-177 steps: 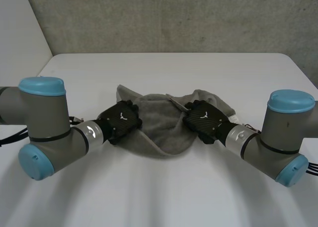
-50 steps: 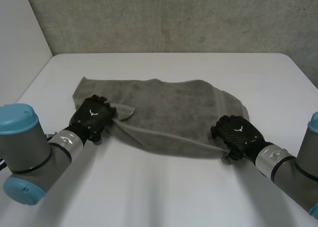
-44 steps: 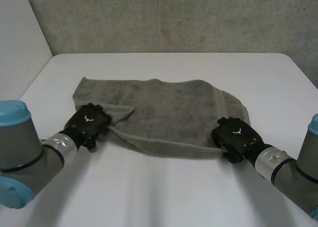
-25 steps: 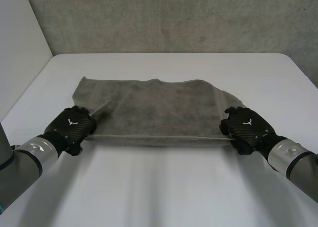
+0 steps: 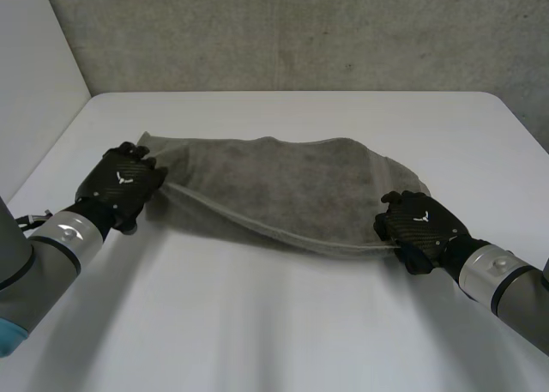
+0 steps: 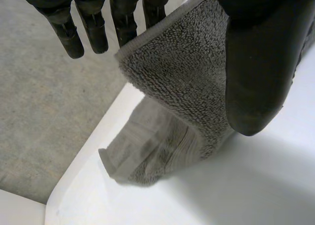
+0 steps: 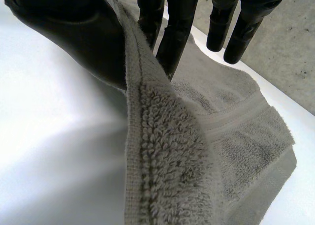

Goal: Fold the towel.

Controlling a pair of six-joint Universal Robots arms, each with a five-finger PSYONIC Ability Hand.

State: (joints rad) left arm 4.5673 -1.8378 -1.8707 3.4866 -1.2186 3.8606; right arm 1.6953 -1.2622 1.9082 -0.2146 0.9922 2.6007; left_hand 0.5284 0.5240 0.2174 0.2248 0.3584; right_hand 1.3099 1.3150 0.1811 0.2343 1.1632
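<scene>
In your head view, the grey towel (image 5: 292, 190) lies across the middle of the tabletop (image 5: 283, 323), its near edge raised between the hands. Your wrist views add the grips: the left hand (image 6: 256, 62) and the right hand (image 7: 74, 33) each pinch one end of that edge between thumb and fingers (image 7: 177, 23). A concrete wall (image 5: 300, 32) stands beyond the tabletop's far edge.

A grey towel (image 5: 283, 182) lies spread across the white counter (image 5: 283, 323), in front of a rough concrete wall (image 5: 300, 32). The left hand (image 5: 124, 182) grips the towel at its near left corner. The right hand (image 5: 420, 225) grips the near right corner. Between the two hands the towel's near edge sags in a slack curve.
</scene>
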